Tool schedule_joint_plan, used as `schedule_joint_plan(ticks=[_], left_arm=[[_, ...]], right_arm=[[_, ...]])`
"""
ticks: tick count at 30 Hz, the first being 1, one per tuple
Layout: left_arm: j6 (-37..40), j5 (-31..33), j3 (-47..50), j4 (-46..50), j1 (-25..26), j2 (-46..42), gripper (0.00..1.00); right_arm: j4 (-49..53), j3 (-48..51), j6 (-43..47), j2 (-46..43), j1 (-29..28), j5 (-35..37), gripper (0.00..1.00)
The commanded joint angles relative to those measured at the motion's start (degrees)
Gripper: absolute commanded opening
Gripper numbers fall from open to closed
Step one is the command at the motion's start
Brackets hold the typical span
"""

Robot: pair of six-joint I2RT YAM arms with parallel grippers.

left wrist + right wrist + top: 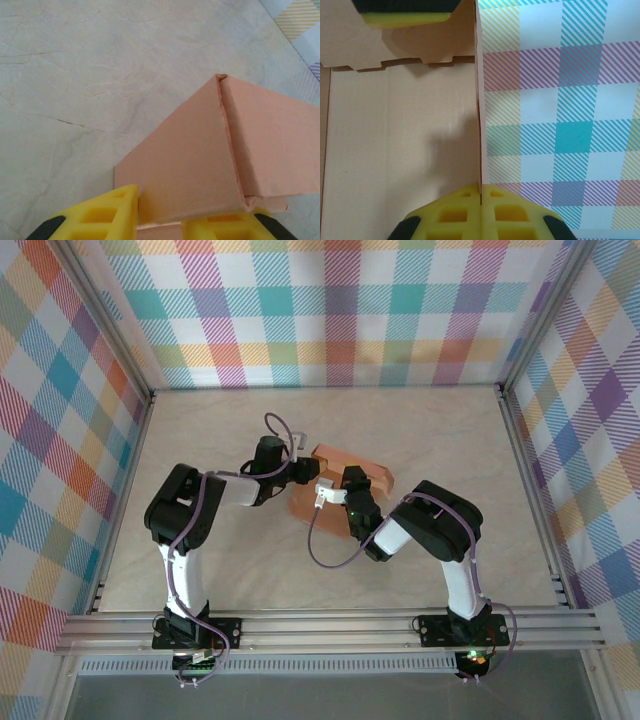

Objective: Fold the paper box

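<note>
The paper box (pixel 376 476) is salmon-orange card, partly folded, at the middle of the table between both grippers. In the left wrist view a raised panel of the paper box (pixel 190 160) slopes up to a creased corner. My left gripper (pixel 160 222) straddles its near edge. Its yellow fingers (pixel 105 215) stand apart, with a strip of card in the gap. My right gripper (pixel 481 194) is shut on the upright edge of a wall of the paper box (pixel 400 130), seen edge-on. One fingertip (pixel 405 18) of the left gripper (pixel 306 472) rests on the notched flap beyond. From above, the right gripper (pixel 347 487) is over the box's middle.
The beige table (pixel 430 430) has open surface all round the box. Plaid walls (pixel 340 310) close the back and both sides. A metal rail (pixel 330 625) runs along the near edge by the arm bases. Purple cables (pixel 320 545) loop beside both arms.
</note>
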State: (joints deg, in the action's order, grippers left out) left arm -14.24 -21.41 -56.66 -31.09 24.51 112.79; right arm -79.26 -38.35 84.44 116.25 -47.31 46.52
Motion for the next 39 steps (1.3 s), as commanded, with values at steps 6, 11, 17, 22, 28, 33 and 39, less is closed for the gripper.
schedule_joint_plan(ticks=[6, 11, 17, 22, 28, 33, 39], left_arm=[[-3.6, 4.9, -0.9, -1.2, 3.2, 0.9, 0.26], [-3.5, 6.1, -1.0, -0.5, 4.5, 1.0, 0.21], [-3.0, 5.4, -1.5, 0.7, 4.5, 0.7, 0.13], [-1.1, 4.0, -1.9, 1.9, 4.5, 0.7, 0.10], [1.4, 3.9, -2.6, 4.2, 4.5, 0.3, 0.07], [3.2, 5.1, -2.7, 5.8, 4.5, 0.0, 0.04], [5.2, 6.4, -2.6, 7.0, 4.5, -0.6, 0.03]], right_arm=[[4.3, -0.5, -3.5, -0.6, -0.9, -0.6, 0.00], [5.3, -0.6, -4.7, -0.8, -0.9, -0.6, 0.00], [7.5, -0.2, -7.9, -2.2, -0.9, -1.2, 0.00], [10.4, 0.5, -11.6, -4.2, -0.9, -2.3, 0.01], [12.4, 0.4, -13.6, -5.4, -0.9, -3.4, 0.13], [14.0, 0.0, -15.4, -6.4, -0.9, -4.1, 0.20], [17.1, 0.5, -18.8, -9.1, -0.9, -4.5, 0.39]])
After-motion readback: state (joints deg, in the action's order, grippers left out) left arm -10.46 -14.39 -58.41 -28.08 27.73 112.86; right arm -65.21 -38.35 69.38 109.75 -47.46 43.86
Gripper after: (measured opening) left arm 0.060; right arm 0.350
